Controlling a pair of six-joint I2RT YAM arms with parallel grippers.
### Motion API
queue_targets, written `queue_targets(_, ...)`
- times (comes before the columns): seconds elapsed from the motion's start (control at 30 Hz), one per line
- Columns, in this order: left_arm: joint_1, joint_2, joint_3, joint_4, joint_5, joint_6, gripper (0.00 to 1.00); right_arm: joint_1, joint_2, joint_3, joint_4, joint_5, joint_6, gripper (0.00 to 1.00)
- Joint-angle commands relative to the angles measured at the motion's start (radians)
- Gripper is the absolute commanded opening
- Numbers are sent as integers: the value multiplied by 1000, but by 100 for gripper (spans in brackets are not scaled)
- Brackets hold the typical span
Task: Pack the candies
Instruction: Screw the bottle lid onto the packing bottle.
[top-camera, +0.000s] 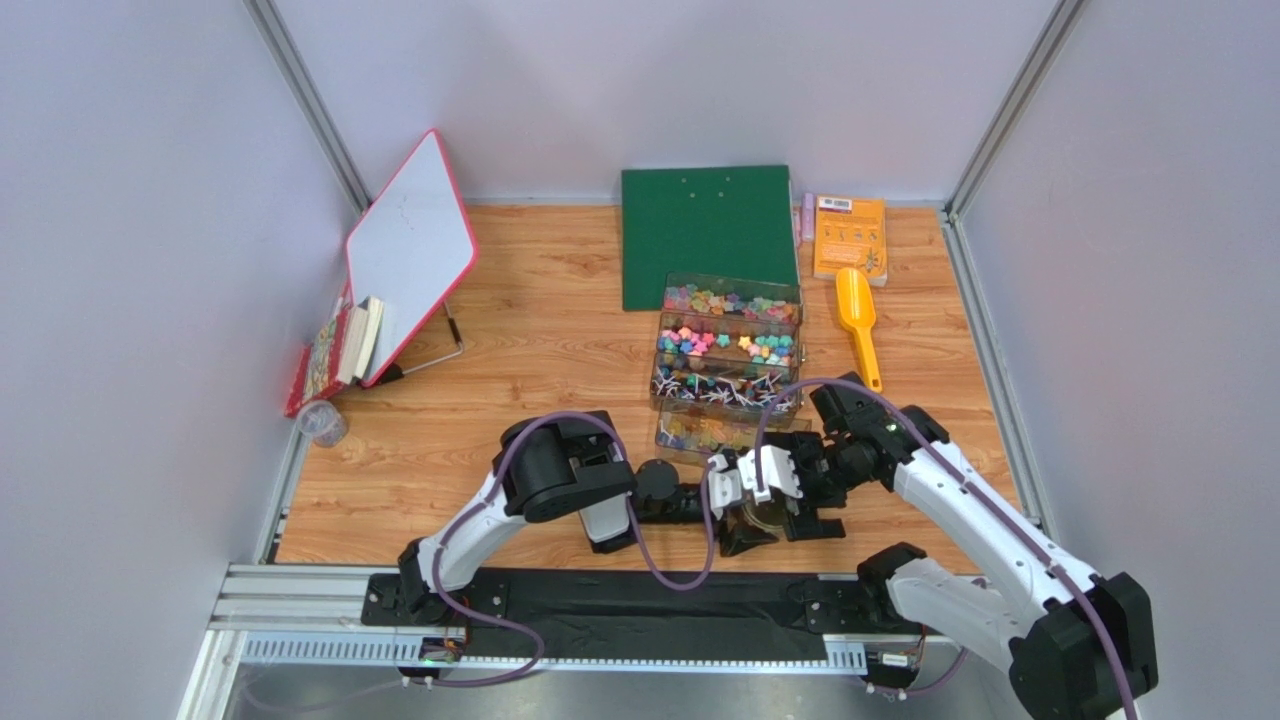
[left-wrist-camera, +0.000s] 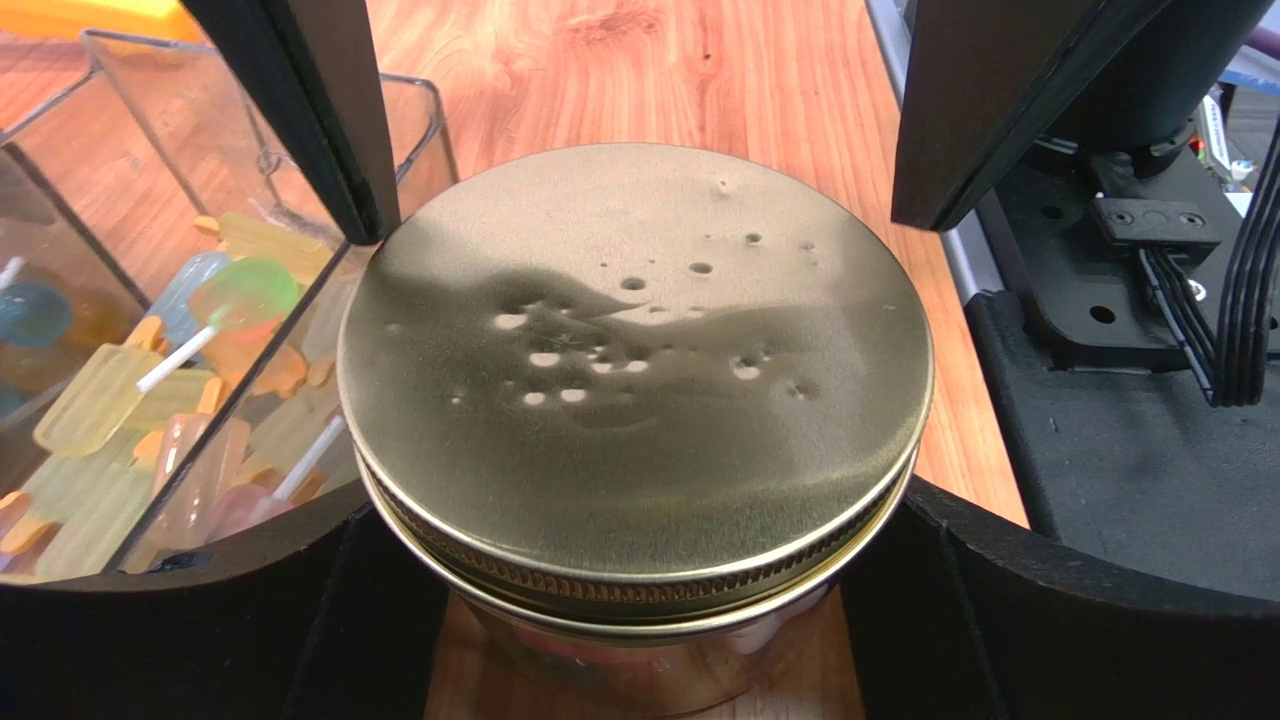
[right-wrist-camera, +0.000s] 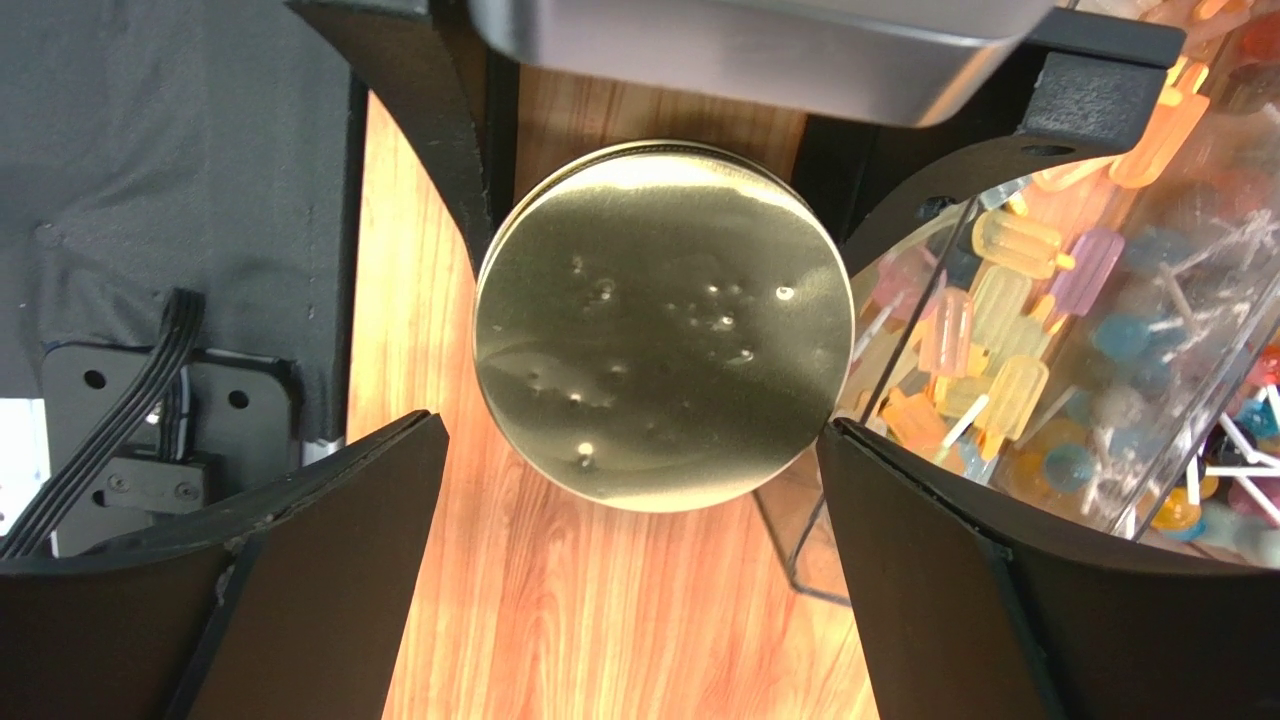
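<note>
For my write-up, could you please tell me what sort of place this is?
Probably a robot test cell: plain grey partition walls box in a wood-grain table, the left arm and right arm sit on a rail at its near edge, and a box of candies and a yellow scoop are laid out.

Robot lab cell — grey panel walls (top-camera: 135, 225), aluminium rail (top-camera: 301, 615), wood tabletop (top-camera: 526, 360).

Pale grey walls (top-camera: 120, 225), wooden tabletop (top-camera: 556, 360), even light
</note>
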Motion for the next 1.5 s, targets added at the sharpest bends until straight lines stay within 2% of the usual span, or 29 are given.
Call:
queue_targets(0.0,-14,93,-30,-213,32,-44,0,9,-48,-13,-73,-9,-14,100)
queue_targets(0.2,-16,98,-30,-219,7,-34,0,12,-97,-43,-144,0,-40,100)
queue_targets(0.3,-16,106,-29,-218,12,-28,0,13,-126,-45,-144,-6,0,100)
queue_targets(0.4,-16,115,-24,-224,13,-19,0,13,-128,-51,-130,20,12,100)
queue_targets(0.53,-22,118,-26,-233,22,-7,0,7,-115,-42,-20,123,69,100)
queue_targets(0.9,-42,129,-27,-234,36,22,0,7,-34,47,31,82,64,100)
queue_targets(1.2,-42,129,-29,-233,36,25,0,9,1,36,-52,-18,15,100)
queue_targets(1.47,-40,129,-33,-234,22,25,0,9,32,-8,-52,-15,17,100)
